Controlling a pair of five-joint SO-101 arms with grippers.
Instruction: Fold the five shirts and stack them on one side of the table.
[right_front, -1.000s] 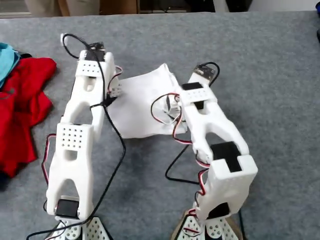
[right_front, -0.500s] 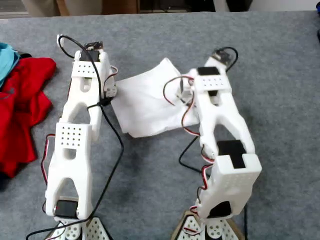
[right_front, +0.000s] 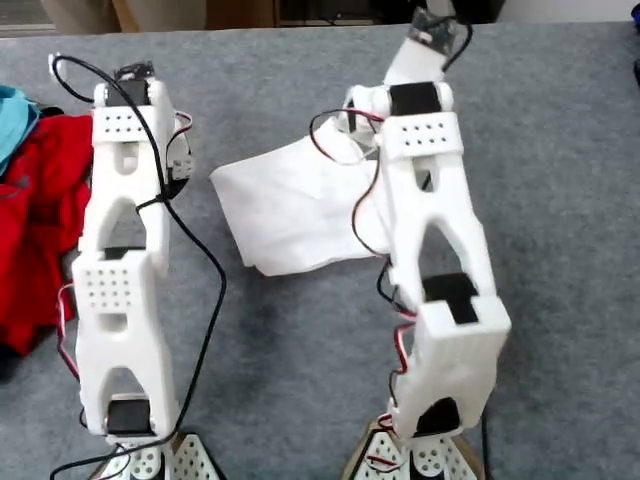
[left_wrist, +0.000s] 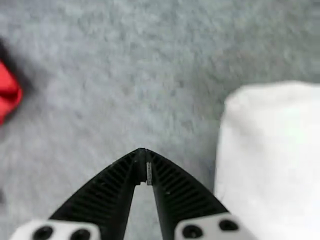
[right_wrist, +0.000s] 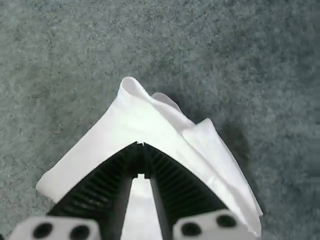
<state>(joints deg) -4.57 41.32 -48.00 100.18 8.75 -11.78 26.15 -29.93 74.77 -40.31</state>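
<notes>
A white shirt (right_front: 290, 210) lies crumpled mid-table between the two arms, and its right part runs under the right arm (right_front: 425, 150). In the right wrist view my right gripper (right_wrist: 140, 147) is shut, with the white shirt (right_wrist: 150, 120) lying on the table below its tips. My left gripper (left_wrist: 143, 156) is shut and holds nothing. It hovers over bare grey table, just off the white shirt's edge (left_wrist: 270, 155). The left arm (right_front: 125, 180) stretches far up the table's left side. A red shirt (right_front: 40, 220) and a teal one (right_front: 10, 110) lie piled at the left edge.
The table is covered in grey carpet-like cloth (right_front: 560, 200), with open room on the right and at the front. A corner of the red shirt (left_wrist: 7, 95) shows in the left wrist view. Cables hang from both arms near the white shirt.
Both arms have stretched toward the far side of the table. The left gripper has come off the white shirt to its left. The right gripper has risen and moved toward the far side.
</notes>
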